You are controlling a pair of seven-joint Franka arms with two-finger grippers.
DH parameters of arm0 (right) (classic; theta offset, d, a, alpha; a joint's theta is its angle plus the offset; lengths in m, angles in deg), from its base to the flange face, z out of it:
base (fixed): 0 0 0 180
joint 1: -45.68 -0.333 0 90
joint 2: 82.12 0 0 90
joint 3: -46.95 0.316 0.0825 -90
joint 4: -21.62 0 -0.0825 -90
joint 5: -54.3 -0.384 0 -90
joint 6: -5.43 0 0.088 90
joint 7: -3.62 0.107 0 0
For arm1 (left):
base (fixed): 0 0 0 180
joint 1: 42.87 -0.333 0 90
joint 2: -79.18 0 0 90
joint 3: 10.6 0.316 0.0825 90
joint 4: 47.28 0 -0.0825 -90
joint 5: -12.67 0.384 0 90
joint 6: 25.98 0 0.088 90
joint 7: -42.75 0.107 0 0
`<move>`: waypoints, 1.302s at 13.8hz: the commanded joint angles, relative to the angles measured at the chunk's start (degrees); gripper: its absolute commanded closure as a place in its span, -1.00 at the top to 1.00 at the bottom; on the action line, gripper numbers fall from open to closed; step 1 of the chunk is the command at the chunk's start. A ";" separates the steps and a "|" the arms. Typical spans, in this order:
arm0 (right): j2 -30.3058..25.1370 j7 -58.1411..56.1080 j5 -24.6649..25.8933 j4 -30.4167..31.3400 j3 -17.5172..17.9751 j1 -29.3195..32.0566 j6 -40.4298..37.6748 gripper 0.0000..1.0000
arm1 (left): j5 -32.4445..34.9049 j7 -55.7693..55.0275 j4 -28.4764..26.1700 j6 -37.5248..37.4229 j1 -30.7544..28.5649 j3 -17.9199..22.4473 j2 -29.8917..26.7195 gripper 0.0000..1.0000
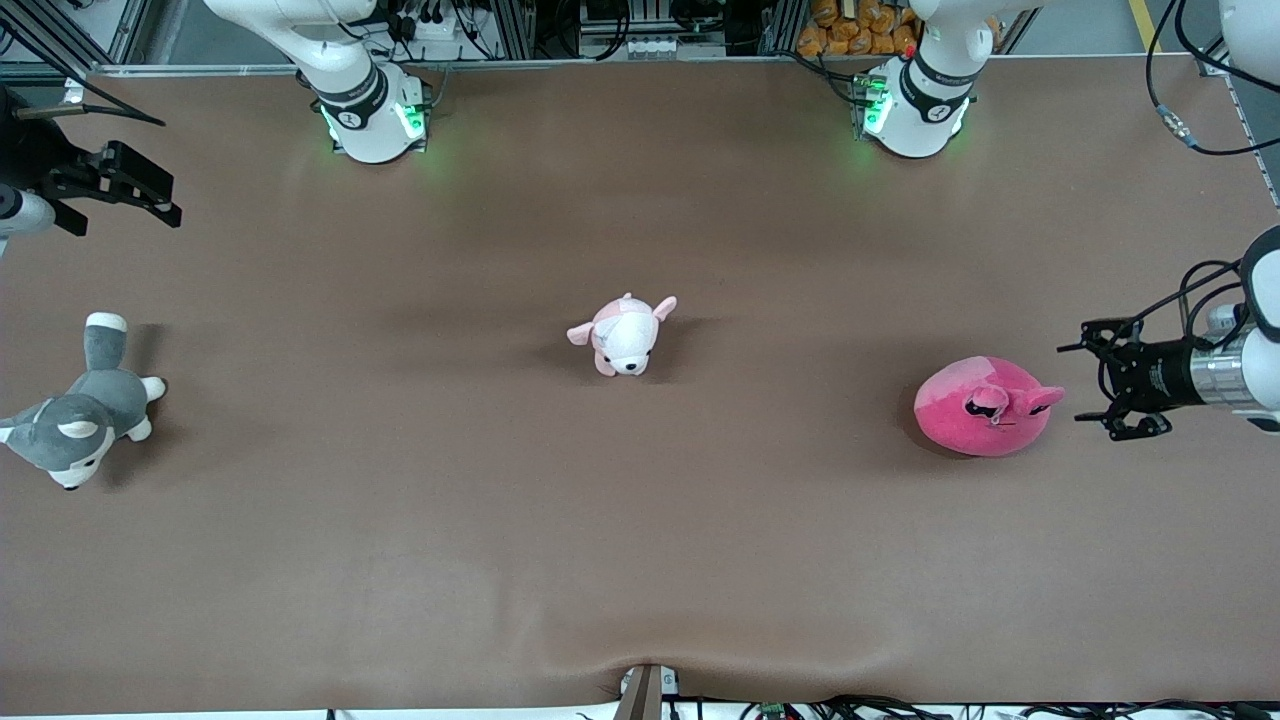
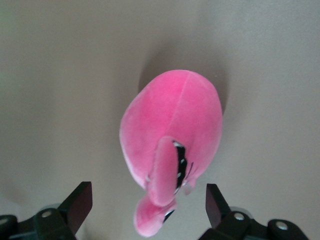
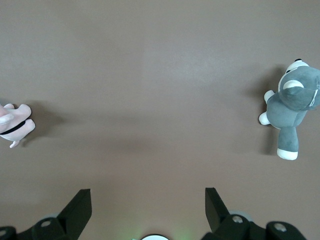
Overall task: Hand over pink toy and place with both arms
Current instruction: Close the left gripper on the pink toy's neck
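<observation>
Left gripper [image 1: 1098, 385] hangs spread beside the pink toy [image 1: 980, 405], seemingly not touching; right gripper [image 1: 150, 195] waits, fingers apart.

The puppy plush [image 3: 15, 124] is cut off at the right wrist view's left edge, the husky plush [image 1: 75, 425] is clipped at the front view's left edge, and both arms run off-frame.

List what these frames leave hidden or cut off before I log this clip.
- Left wrist view: left hand fingers cut by the frame edge.
- Front view: husky plush clipped at the edge.
- Right wrist view: puppy plush mostly out of frame.
- Pink toy: underside hidden in every view.
</observation>
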 commanded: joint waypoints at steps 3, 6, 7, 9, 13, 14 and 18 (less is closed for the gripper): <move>0.51 -0.66 -0.34 -1.21 0.56 0.92 -0.96 1.00 | -6.07 -0.63 0.49 1.56 -0.52 -0.13 3.61 1.00; 0.51 -0.66 -0.34 -1.21 0.56 0.92 -0.96 1.00 | -6.00 0.16 0.58 1.65 -0.18 -0.12 4.85 1.00; 0.51 -0.66 -0.34 -1.21 0.56 0.92 -0.96 1.00 | -6.08 0.16 0.58 1.65 -0.26 -0.12 5.11 1.00; 0.51 -0.66 -0.34 -1.21 0.56 0.92 -0.96 1.00 | -5.65 0.33 0.58 1.65 -0.17 -0.12 5.29 0.79; 0.51 -0.66 -0.34 -1.21 0.56 0.92 -0.96 1.00 | -5.38 3.56 0.41 1.56 -0.96 -0.12 5.73 0.45; 0.51 -0.66 -0.34 -1.21 0.56 0.92 -0.96 1.00 | -5.38 5.33 0.32 1.21 -0.88 -0.12 5.73 0.42; 0.51 -0.66 -0.34 -1.21 0.56 0.92 -0.96 1.00 | -4.68 5.70 0.40 0.42 -0.79 -0.04 5.73 0.10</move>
